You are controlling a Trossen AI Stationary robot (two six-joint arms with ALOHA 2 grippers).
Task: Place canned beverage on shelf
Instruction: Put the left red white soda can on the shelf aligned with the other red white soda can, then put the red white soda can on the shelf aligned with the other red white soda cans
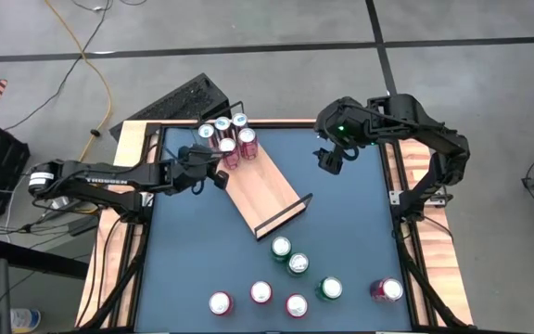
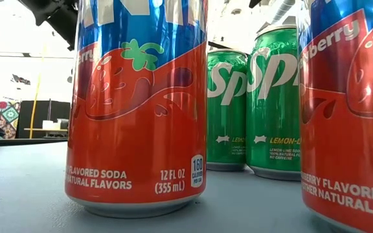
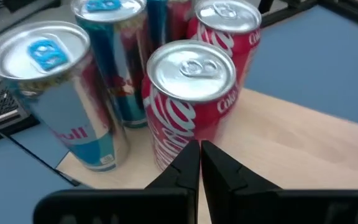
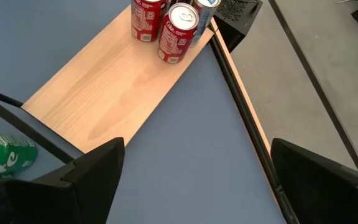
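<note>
We see the left tool (image 3: 199,163) w/ fingers pressed together, empty, just beside the nearest Coca-Cola can (image 3: 188,99) at the far-left end of the shelf (image 1: 265,193). That can stands upright on the board w/ a second Coca-Cola can (image 3: 224,34) behind it and two Red Bull cans (image 3: 58,90) alongside; from above it's a tight cluster of five cans at that end. Rest of the board is bare wood, lying diagonally on the dark worktop (image 1: 350,199), black rail at each end.

Right tool (image 1: 330,158) hangs over the worktop's far-right part, fingers spread wide, nothing between them, well apart from the shelf.

Nr the front edge of the worktop: two green Sprite cans (image 1: 288,256) close together just off the shelf's near end, then a loose row of five more cans, incl. a strawberry soda can (image 2: 135,107) right by the low camera.
</note>
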